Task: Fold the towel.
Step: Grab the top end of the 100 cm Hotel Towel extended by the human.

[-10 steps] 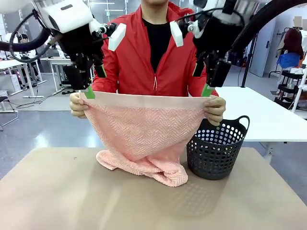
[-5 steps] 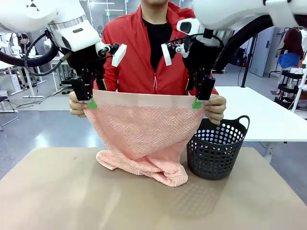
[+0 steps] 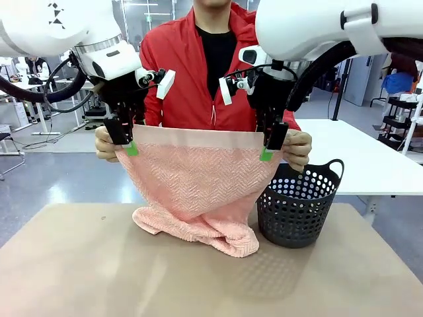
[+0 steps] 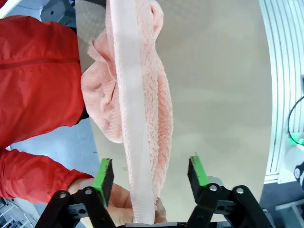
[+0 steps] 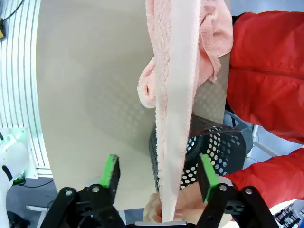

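A person in a red jacket holds the salmon-pink towel [image 3: 198,178] up by its two top corners, with the plain band stretched level. Its lower part is bunched on the table. My left gripper [image 3: 130,148] hangs over the top left corner, beside the person's hand [image 3: 106,144]. In the left wrist view its green pads [image 4: 105,173] stand apart on either side of the towel's edge [image 4: 137,156], not pressing it. My right gripper [image 3: 266,154] is at the top right corner. The right gripper [image 5: 159,173] is also open astride the towel's band [image 5: 173,118].
A dark perforated basket [image 3: 297,211] stands on the tan table [image 3: 79,264] right of the towel, below my right gripper. The person's other hand [image 3: 297,148] grips the right corner. White tables stand behind.
Both grippers have come down from above the towel's top edge until their fingers straddle the two corners. The person still holds the towel in the same place.
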